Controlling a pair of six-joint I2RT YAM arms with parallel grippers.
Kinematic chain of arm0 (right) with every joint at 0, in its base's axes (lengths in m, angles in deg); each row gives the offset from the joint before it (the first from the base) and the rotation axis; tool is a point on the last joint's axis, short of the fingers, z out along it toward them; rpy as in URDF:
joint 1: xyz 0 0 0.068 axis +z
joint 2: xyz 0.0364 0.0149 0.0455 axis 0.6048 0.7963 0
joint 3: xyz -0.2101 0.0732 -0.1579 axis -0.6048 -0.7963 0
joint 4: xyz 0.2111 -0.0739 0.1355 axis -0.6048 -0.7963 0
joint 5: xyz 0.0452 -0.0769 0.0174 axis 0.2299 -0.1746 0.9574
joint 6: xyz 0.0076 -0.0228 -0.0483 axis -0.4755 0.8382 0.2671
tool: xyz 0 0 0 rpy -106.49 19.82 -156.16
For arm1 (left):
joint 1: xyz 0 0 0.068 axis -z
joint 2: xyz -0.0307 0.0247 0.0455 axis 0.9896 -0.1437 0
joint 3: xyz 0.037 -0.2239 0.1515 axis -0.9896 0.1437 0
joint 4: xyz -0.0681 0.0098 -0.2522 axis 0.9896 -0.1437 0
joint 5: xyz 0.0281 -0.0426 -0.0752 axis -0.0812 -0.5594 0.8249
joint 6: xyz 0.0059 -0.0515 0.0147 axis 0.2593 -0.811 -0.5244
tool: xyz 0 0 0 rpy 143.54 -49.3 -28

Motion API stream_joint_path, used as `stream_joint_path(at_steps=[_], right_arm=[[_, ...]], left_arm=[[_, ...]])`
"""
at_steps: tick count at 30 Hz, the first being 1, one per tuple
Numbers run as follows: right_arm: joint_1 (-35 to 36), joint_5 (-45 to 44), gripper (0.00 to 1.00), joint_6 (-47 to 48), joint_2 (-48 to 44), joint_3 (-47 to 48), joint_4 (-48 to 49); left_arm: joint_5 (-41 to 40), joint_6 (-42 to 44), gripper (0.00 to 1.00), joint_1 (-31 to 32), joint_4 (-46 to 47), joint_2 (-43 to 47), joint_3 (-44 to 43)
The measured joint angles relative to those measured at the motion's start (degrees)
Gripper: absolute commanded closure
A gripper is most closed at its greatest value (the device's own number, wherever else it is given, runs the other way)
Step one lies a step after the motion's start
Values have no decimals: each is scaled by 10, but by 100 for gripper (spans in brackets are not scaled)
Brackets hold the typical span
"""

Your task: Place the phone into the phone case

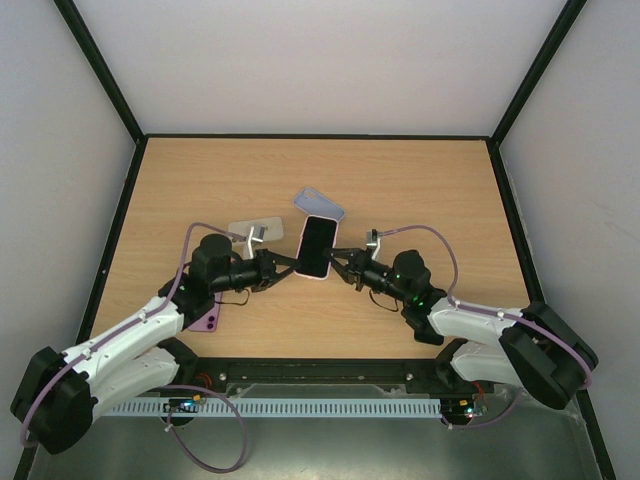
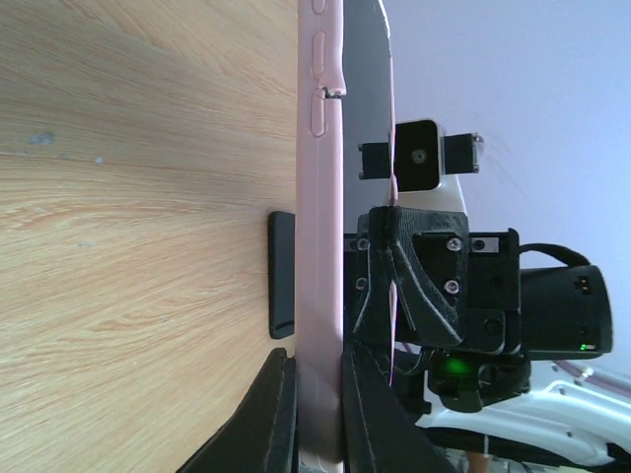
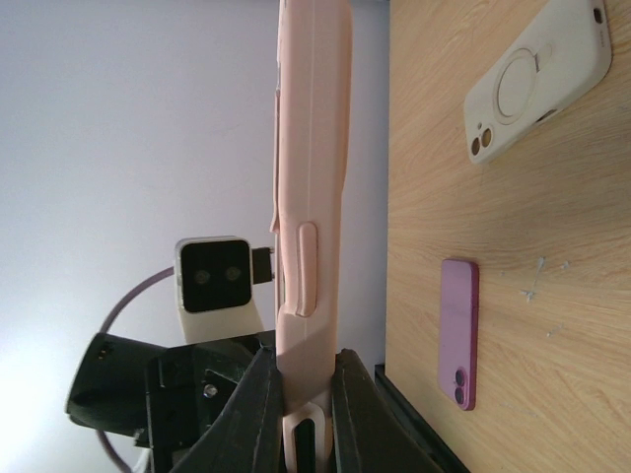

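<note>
The phone, black screen up, sits in a pink case held above the table between both grippers. My left gripper is shut on the case's left long edge; in the left wrist view its jaws clamp the pink case. There the phone's dark edge stands a little out of the case at the far end. My right gripper is shut on the right long edge. In the right wrist view its jaws pinch the pink case.
A lilac case and a white case lie on the table behind the phone; the white case also shows in the right wrist view. A purple phone lies face down by the left arm, also in the right wrist view.
</note>
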Motion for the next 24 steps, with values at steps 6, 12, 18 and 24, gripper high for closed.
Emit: stream_joint_path(at_steps=[6,12,18,24], right_arm=[[0,-3,93,28,-15,11,-50],[1,-19,93,104,-30,40,-157],[-13,-37,93,179,-29,55,-274],[-55,-24,91,231,25,55,-313]], left_arm=[[-10,32,68,2,-59,-10,-27],[-60,44,26,-1,-110,-12,-32],[-114,71,1,-33,-196,-12,-49],[-168,104,0,-136,-299,-12,-71]])
